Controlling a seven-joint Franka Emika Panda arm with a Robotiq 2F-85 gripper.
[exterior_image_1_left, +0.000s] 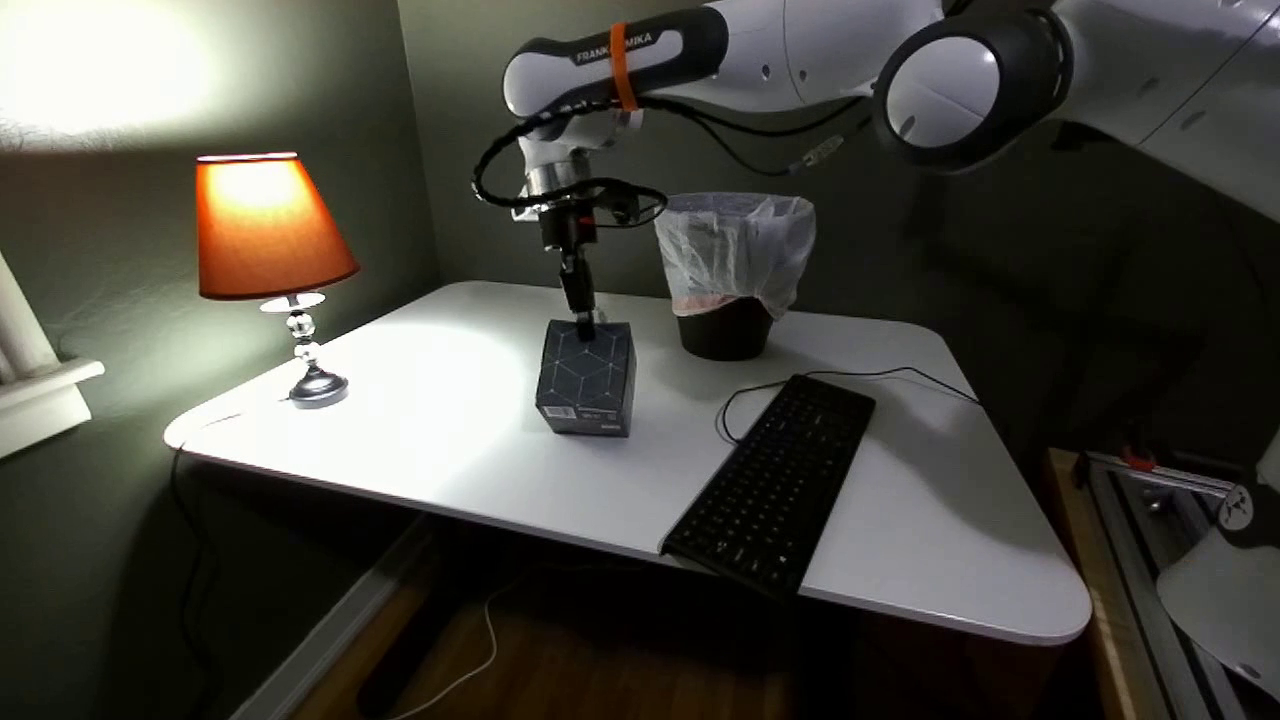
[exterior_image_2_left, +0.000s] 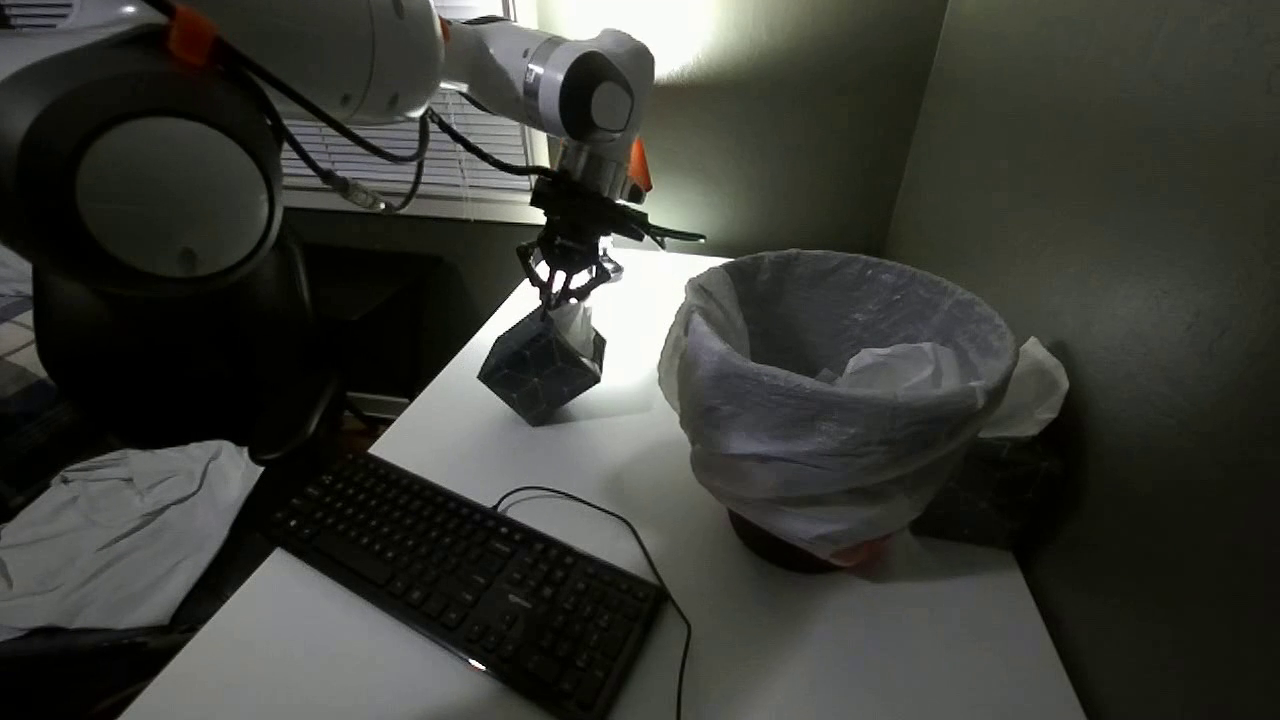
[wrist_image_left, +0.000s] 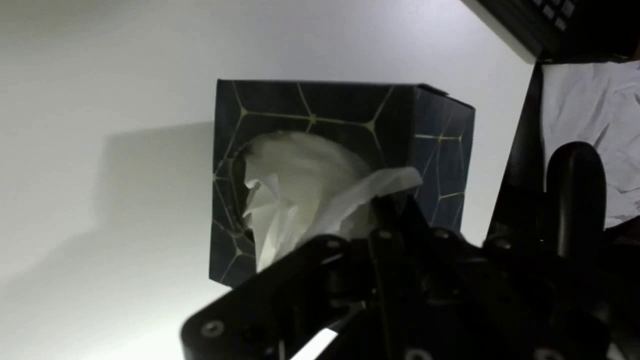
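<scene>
One dark tissue box (exterior_image_1_left: 588, 372), tilted off its base over the middle of the white desk (exterior_image_1_left: 410, 430); can't tell if its low edge touches. Tissue (wrist_image_left: 300, 170) pokes from the hole. Claw (exterior_image_2_left: 554, 298) narrow, apparently pinching the card wall between hole and side, one finger on the outer face; can't tell if tissue is caught too. Handling guess: light, thin card, firm at the edges, dents or tears near the hole, faces slightly slick. Edge pinch probably lets it swing; two opposite sides would be steadier. Tissue is too soft to be a handle. Bin (exterior_image_1_left: 725, 332) with a thin white liner (exterior_image_2_left: 830, 450) stands near; keyboard (exterior_image_1_left: 775, 480) near too, overhanging the desk's edge. Lit orange lamp (exterior_image_1_left: 268, 235) well apart. In an exterior view, another dark box (exterior_image_2_left: 985, 495) sits beyond the bin.
</scene>
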